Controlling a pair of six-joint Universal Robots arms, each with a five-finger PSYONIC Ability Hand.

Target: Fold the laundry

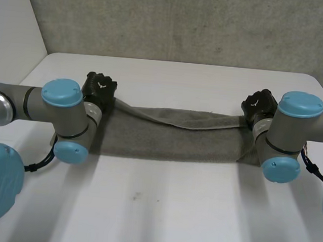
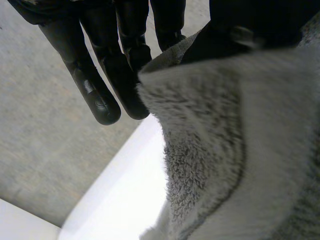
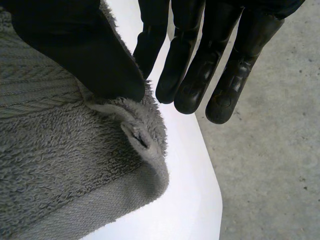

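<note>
The towel (image 1: 171, 136), stretched across the tabletop (image 1: 158, 212), is pinched at its far corners by the left hand (image 1: 99, 86) and right hand (image 1: 259, 103), thumb against straight fingers (image 3: 192, 75); the fold would be skewed should either shallow pinch be lost.

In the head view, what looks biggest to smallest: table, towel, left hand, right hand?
1. table
2. towel
3. left hand and right hand: they look alike, so it's a tie.

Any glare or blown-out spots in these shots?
Left wrist view: a shiny highlight on the left hand, table washed to plain white beside the towel. Right wrist view: soft sheen on the right hand. Head view: even light, no glare.
</note>
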